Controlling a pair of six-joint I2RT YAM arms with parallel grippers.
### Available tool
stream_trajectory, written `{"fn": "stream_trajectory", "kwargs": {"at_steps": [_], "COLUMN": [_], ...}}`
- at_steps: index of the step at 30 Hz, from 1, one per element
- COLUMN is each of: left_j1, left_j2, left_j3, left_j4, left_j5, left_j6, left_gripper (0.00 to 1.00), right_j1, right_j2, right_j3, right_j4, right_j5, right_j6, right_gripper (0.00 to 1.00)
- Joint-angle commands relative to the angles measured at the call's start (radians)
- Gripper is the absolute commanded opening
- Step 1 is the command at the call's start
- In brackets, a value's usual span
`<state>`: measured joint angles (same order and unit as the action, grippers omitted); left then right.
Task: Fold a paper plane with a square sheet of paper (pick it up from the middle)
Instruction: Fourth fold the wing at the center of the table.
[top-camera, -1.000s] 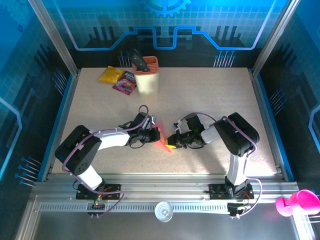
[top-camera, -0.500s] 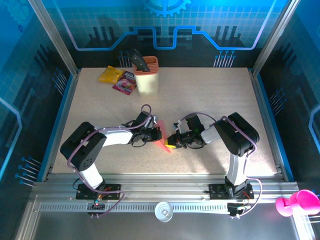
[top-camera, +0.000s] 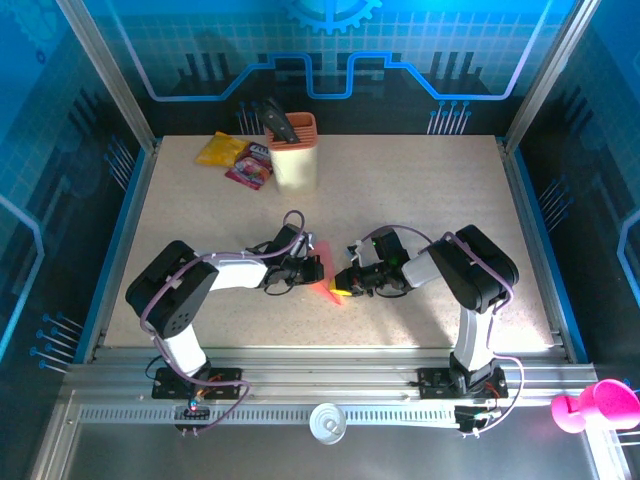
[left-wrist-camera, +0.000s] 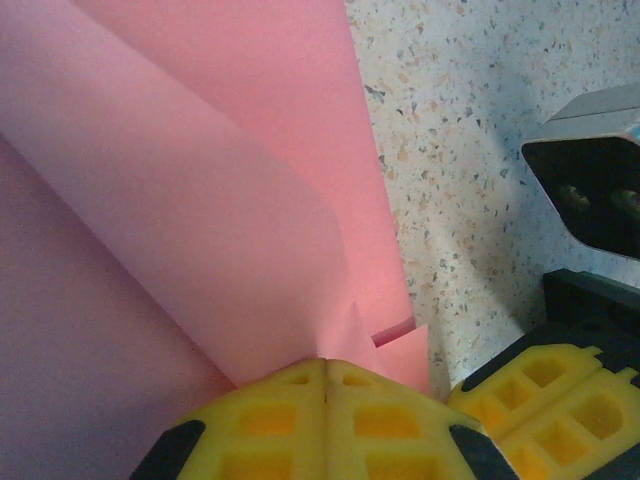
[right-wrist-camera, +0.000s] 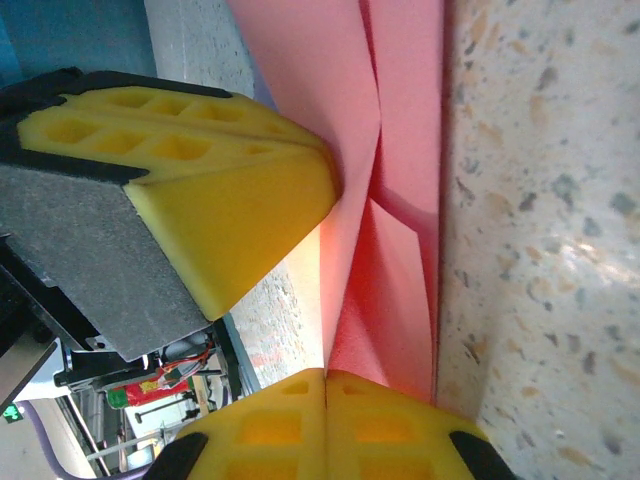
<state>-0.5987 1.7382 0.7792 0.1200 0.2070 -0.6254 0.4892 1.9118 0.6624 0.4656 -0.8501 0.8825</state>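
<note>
The square sheet of paper, pink-red and matte, is folded into layered flaps and stands between the two grippers at the table's middle front. My left gripper is shut on its left edge, and in the left wrist view the yellow fingertips press together on the paper. My right gripper is shut on the paper's near end. The right wrist view has the creased layers rising from its closed fingertips, with the left gripper's yellow fingers beside them.
An orange-and-white holder with a dark tool stands at the back. A yellow packet and a purple-pink snack packet lie left of it. Speckled table stretches behind and to the right.
The left arm's elbow has swung slightly to the right. Both grippers stay shut on the paper in nearly the same place.
</note>
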Motion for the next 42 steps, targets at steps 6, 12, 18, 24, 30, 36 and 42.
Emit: {"fn": "stream_trajectory", "kwargs": {"at_steps": [6,12,18,24,30,36,42], "left_j1": [-0.003,-0.006,-0.004,-0.005,-0.004,-0.005,-0.004], "left_j2": [-0.006,0.015,0.039,0.064,0.076,0.074,0.070], "left_j3": [0.030,0.047,0.049,0.038,0.031,0.026,0.025], "left_j4": [0.033,0.033,0.031,0.024,0.025,0.023,0.022], "left_j5": [-0.001,0.003,0.000,-0.009,-0.014,-0.013,-0.010], "left_j6": [0.018,0.019,0.022,0.030,0.035,0.035,0.033], "left_gripper": [0.00,0.00,0.00,0.00,0.00,0.00,0.00], "right_j1": [-0.026,-0.026,-0.025,-0.028,-0.063,-0.078,0.039], "right_j2": [0.088,0.091,0.084,0.010,-0.205,-0.381,-0.379], "right_j3": [-0.057,-0.064,-0.068,-0.030,0.035,0.081,0.143], "right_j4": [-0.144,-0.133,-0.122,-0.174,-0.437,-0.653,-0.665], "right_j5": [0.079,0.079,0.073,0.056,0.125,0.303,0.373], "right_j6": [0.035,0.039,0.045,0.028,-0.082,-0.205,-0.227], "right_gripper": [0.00,0.00,0.00,0.09,0.26,0.17,0.02]}}
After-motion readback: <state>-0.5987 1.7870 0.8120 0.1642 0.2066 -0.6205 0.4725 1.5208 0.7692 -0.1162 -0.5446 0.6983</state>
